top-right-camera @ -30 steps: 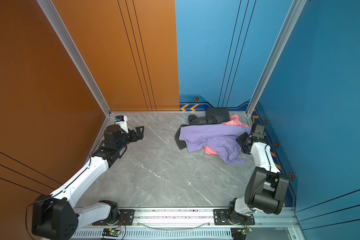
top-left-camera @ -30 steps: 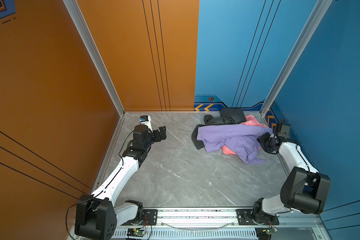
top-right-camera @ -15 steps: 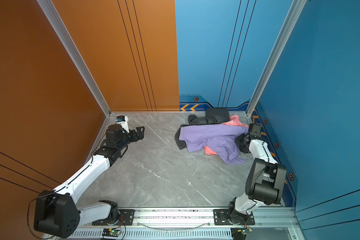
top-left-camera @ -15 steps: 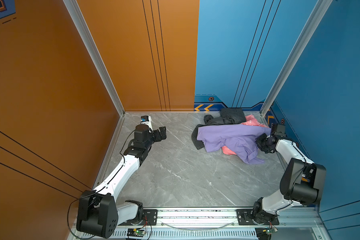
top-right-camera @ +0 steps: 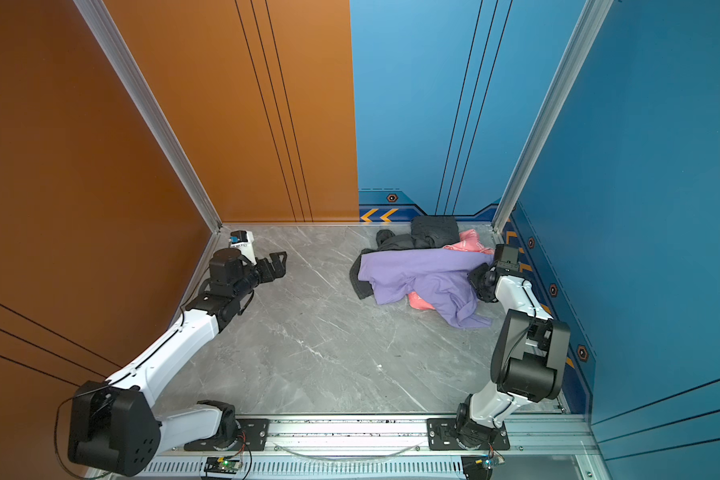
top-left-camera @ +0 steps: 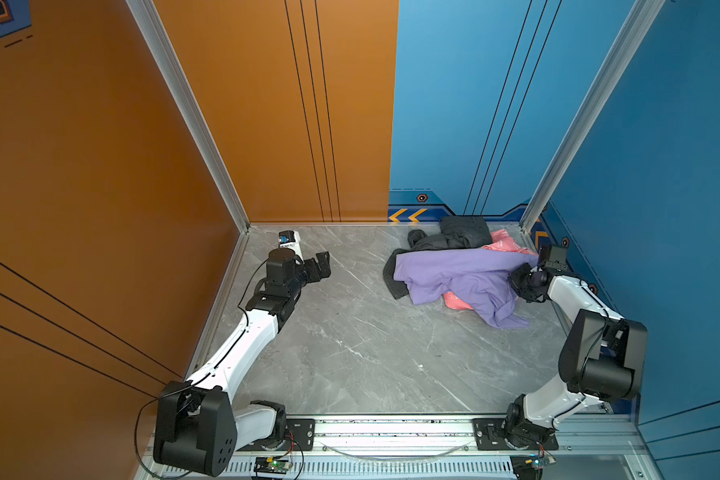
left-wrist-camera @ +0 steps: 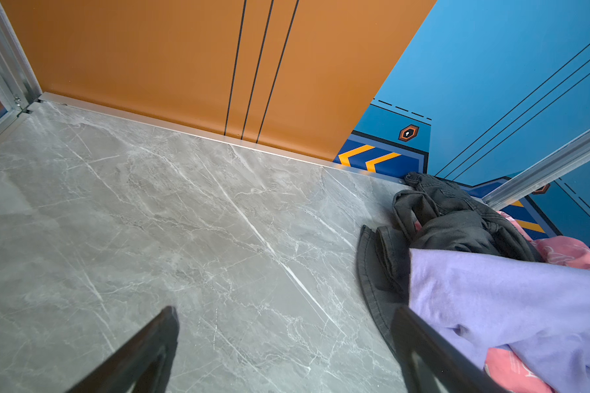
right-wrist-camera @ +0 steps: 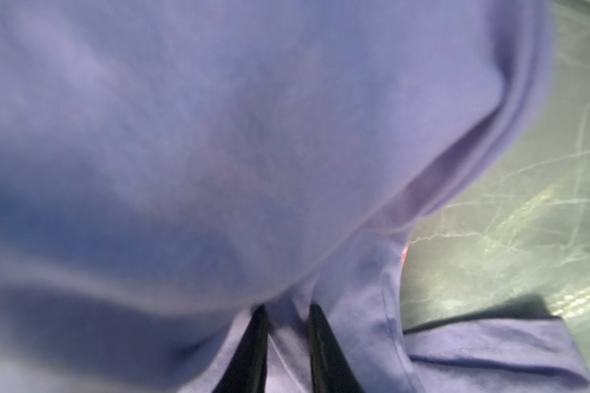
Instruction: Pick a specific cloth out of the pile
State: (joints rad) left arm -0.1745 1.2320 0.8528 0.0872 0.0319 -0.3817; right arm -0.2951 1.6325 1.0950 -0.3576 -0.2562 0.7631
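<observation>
The right pincer (right-wrist-camera: pixel 286 318) is still closing on the cloth. The left pincer (top-left-camera: pixel 323 266) is wide apart, far from it.

A grey marble-patterned table (top-left-camera: pixel 350 353) lies between orange wall panels (top-left-camera: pixel 80 166) on the left and far side and blue panels (top-left-camera: pixel 661 166) on the right. Two yellow chevrons (top-left-camera: pixel 408 215) mark the far wall's foot, and an aluminium rail (top-left-camera: pixel 391 428) runs along the near edge.

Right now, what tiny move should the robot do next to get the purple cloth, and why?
Probably close the right tool a little more: its fingers are at the purple cloth but still apart, and the cloth lies on top of the grey garment and pink garment, so it should peel off.
</observation>
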